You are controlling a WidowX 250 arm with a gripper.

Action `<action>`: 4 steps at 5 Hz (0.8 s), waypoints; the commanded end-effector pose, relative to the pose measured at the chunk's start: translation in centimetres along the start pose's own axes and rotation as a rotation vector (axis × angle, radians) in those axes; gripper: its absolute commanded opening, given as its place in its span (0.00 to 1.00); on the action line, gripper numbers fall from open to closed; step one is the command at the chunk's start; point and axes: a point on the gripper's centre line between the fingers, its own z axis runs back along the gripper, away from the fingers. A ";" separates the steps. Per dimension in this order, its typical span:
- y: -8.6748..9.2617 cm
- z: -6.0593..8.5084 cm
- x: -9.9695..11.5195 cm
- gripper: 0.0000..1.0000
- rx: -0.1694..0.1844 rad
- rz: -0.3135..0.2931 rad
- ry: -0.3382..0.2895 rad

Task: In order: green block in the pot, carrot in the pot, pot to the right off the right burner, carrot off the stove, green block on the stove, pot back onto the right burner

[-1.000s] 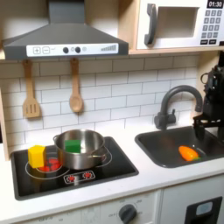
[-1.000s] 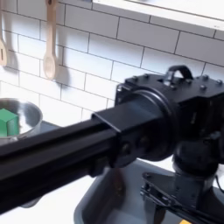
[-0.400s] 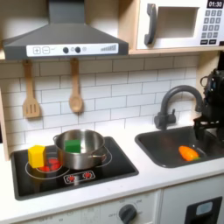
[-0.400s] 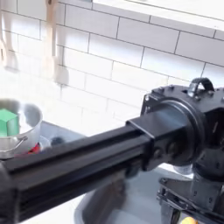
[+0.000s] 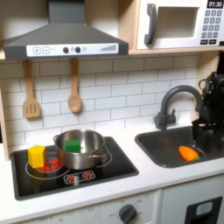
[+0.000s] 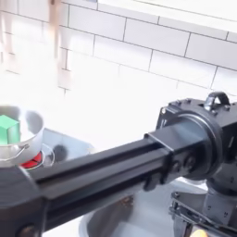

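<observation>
We judge the first step done: the green block (image 5: 73, 146) sits inside the pot (image 5: 80, 149), and in the second exterior view the same green block (image 6: 8, 129) shows in the pot (image 6: 28, 125) at the second exterior view's left edge. The pot stands on the right burner (image 5: 98, 159) of the stove (image 5: 122, 166). The carrot (image 5: 188, 153) lies on the floor of the sink (image 5: 156, 144), so the second step looks to be in hand, with the slide, both removals and the slide back all left to do. The end effector (image 5: 203, 131) hangs over the sink near the first exterior view's right edge, above and just beside the carrot, apart from it; it carries nothing we can see, and its jaws stand wide open. A yellow block (image 5: 36, 156) rests on the stove's left burner beside the pot. The surface (image 5: 131, 191) is a pale toy-kitchen counter with a white tiled wall, two wooden utensils, a grey hood, a microwave, and a dark faucet (image 5: 173, 101).
</observation>
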 end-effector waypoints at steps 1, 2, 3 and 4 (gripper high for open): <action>0.9 -1.5 0.4 1.00 0.016 0.025 0.002; 1.5 -1.8 0.7 1.00 0.030 0.048 0.003; 2.0 -2.5 0.9 1.00 0.035 0.067 0.010; 1.5 -3.1 0.7 1.00 0.022 0.038 0.020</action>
